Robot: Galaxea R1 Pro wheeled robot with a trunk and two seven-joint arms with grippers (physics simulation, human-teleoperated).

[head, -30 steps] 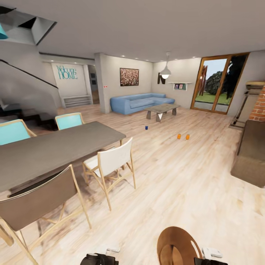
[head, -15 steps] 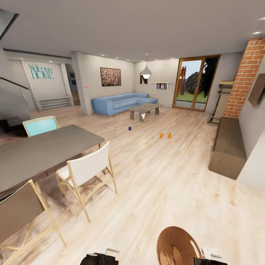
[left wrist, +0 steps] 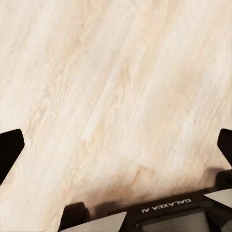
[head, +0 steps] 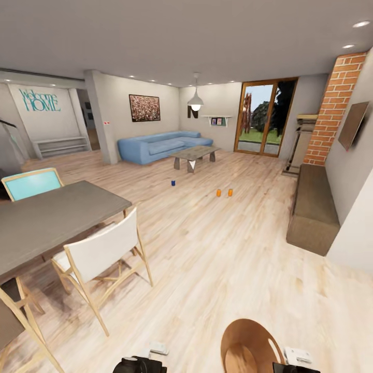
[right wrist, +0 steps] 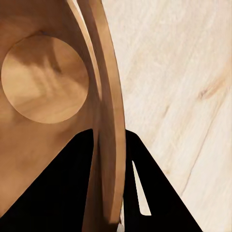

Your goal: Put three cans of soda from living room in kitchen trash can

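Note:
Three cans of soda stand on the living room's wood floor in the head view: a blue one (head: 173, 182) and, to its right, two orange ones (head: 218, 192) (head: 230, 192) side by side. They are far ahead of me, before the grey coffee table (head: 194, 154). The brown trash can (head: 251, 347) hangs at the picture's near edge. In the right wrist view my right gripper (right wrist: 108, 133) is shut on the trash can's rim (right wrist: 108, 96), one finger inside and one outside. My left gripper (left wrist: 116, 150) is open over bare floor with nothing between its fingers.
A grey dining table (head: 52, 217) with a white chair (head: 101, 254) and a teal chair (head: 31, 184) stands at the left. A blue sofa (head: 160, 145) lines the far wall. A low brown bench (head: 311, 207) and brick column (head: 331, 109) run along the right.
The camera has turned to the right, so the table, sofa and cans have slid left in the picture and the brick column has come further into view. The trash can stays in my right gripper.

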